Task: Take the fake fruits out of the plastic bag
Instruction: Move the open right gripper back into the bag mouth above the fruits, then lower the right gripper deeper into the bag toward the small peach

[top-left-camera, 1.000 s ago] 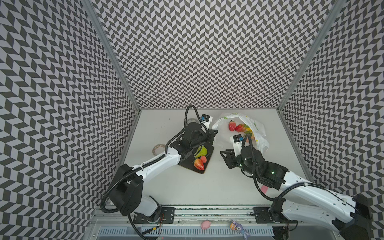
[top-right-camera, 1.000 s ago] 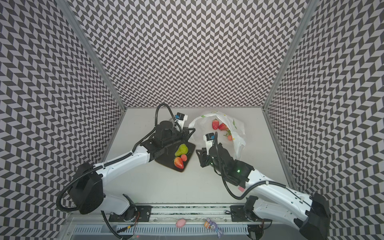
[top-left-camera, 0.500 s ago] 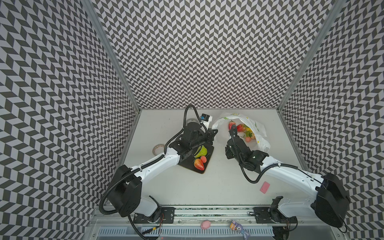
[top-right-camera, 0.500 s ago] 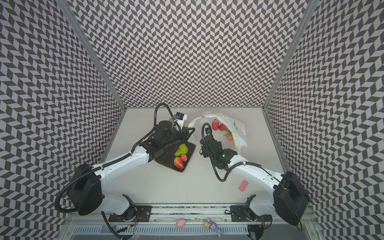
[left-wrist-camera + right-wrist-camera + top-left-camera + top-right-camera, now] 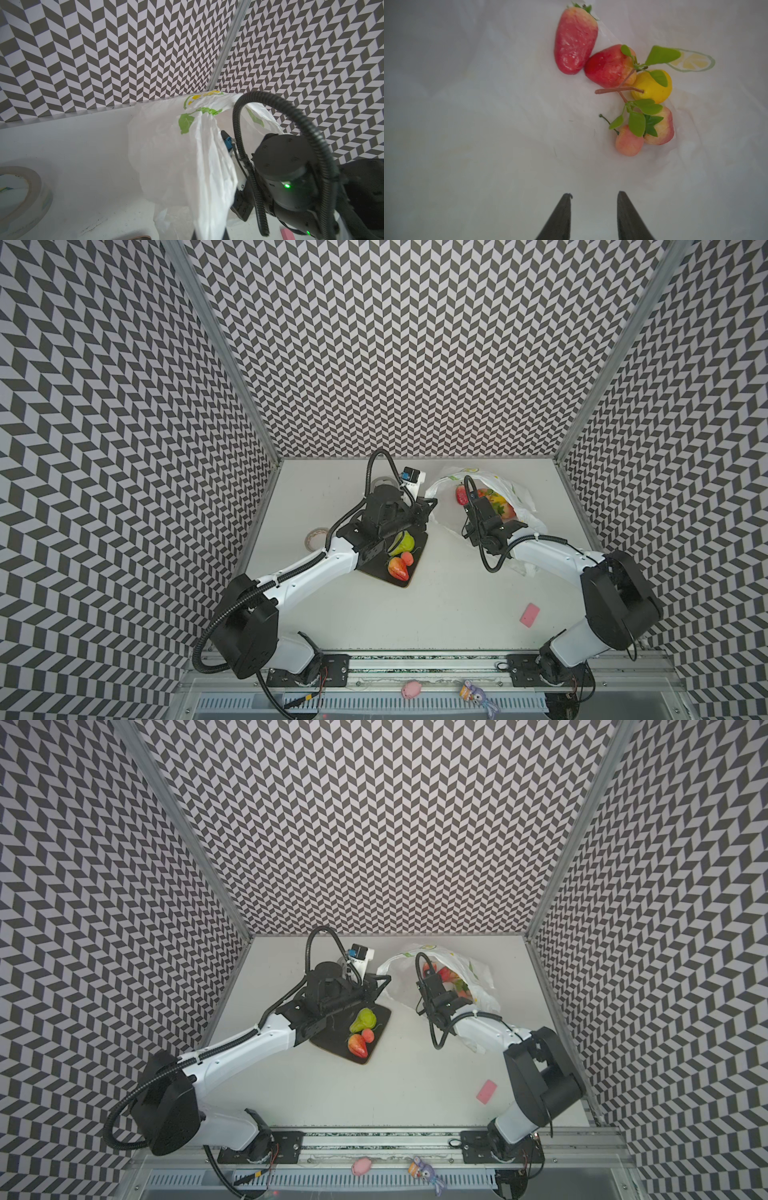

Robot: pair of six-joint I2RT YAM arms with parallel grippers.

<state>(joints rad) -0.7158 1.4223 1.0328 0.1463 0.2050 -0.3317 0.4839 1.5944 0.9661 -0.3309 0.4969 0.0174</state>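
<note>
Far left we see a clear, flat roll of tape (image 5: 314, 537) on the white table (image 5: 374, 626). Right of it, a black flat board (image 5: 332, 1042) carries a green plastic pear (image 5: 402, 542) and a red plastic strawberry (image 5: 397, 568). The left gripper (image 5: 430, 504) is clamped on the left edge of the thin white lemon-print plastic bag (image 5: 521, 499). Inside it, the right gripper (image 5: 593, 194) stands with jaws apart, holding nothing, short of the glossy fake fruits (image 5: 610, 66).

In a top view, reaching from lower left toward centre with left arm (image 5: 316, 568), pinching left gripper (image 5: 429, 504) shut. Stretching right arm (image 5: 548, 551) from lower right toward upper centre, holding right gripper (image 5: 594, 193) parted, empty.
</note>
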